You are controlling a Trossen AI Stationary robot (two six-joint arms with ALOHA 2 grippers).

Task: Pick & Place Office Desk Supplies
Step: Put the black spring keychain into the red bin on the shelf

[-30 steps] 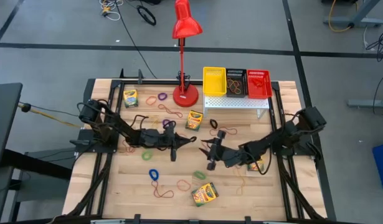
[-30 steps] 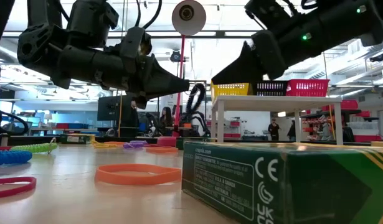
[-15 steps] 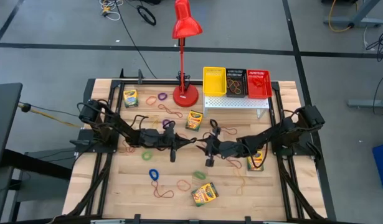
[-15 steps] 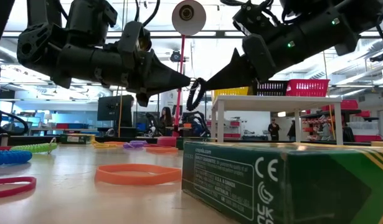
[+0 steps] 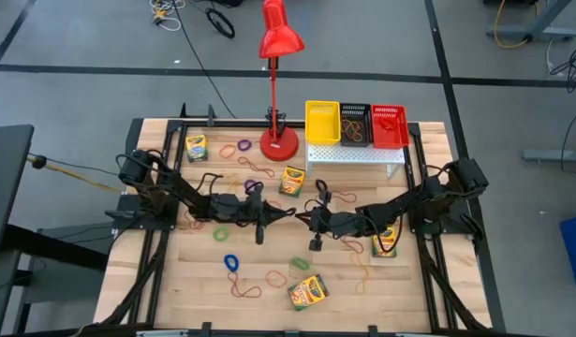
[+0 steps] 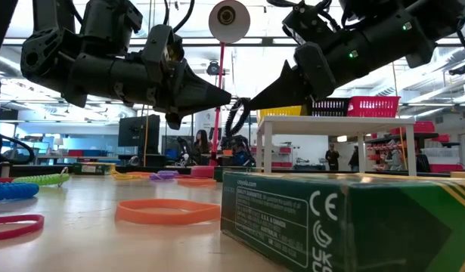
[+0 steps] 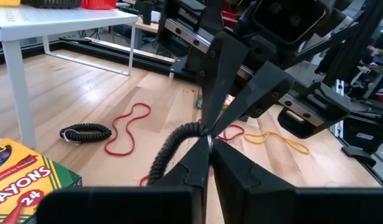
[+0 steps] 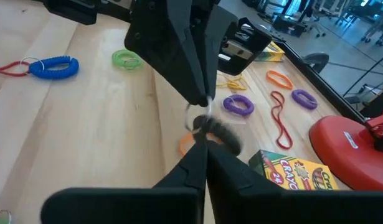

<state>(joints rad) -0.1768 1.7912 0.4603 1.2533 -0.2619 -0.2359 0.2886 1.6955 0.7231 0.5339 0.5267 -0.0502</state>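
Note:
A black coiled band with a small metal ring hangs in the air over the middle of the table. My left gripper reaches in from the left and my right gripper from the right. Their tips meet on the band's upper end, and both are shut on it. Several yellow-and-green crayon boxes lie on the wood, one in front, one by the lamp, one at the far left and one under the right arm. Loose bands lie flat around them, such as a blue coil and a green one. My left gripper pinches the band's upper end at the metal ring between its two fingertips. The fingers come level from the table's left. The coil curves down below them, clear of the table. My right gripper pinches the same upper end of the band between its fingertips. It comes from the table's right, slanting slightly down, tip to tip with the left fingers. The coil hangs slack below the two tips, clear of the wood.
A red desk lamp stands at the far middle. Beside it a white perforated stand carries yellow, black and red bins. More bands lie near the lamp, and another black coil beside a red loop.
My right gripper has moved toward the table's left, up to the left gripper's tip, swinging its fingers round toward it. It has shut from wide open onto the hanging black band. My left gripper and the band have stayed in place.

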